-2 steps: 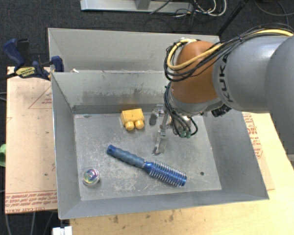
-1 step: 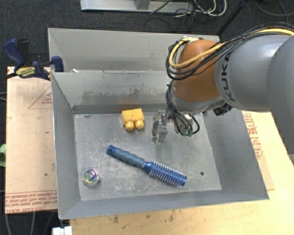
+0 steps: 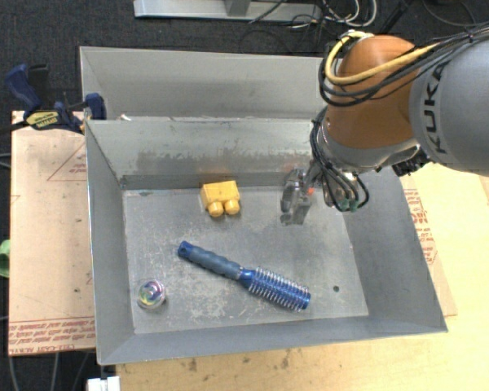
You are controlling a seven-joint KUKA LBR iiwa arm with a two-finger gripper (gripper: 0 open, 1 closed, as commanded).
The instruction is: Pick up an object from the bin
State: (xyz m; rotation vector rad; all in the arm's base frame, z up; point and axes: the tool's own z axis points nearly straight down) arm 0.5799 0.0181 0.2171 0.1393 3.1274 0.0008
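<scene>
My gripper (image 3: 294,208) hangs over the back right part of the bin floor, its metal fingers pointing down with nothing visible between them. A yellow block (image 3: 220,198) with two round studs lies to its left near the back wall. In front of the gripper, a blue hairbrush (image 3: 244,277) lies slantwise across the floor, handle to the left and bristle head to the right.
A small shiny round thing (image 3: 151,294) sits in the front left corner. Bare floor lies between the yellow block and the gripper and to the right of the brush head. The arm with its orange cover and cables comes in from the upper right.
</scene>
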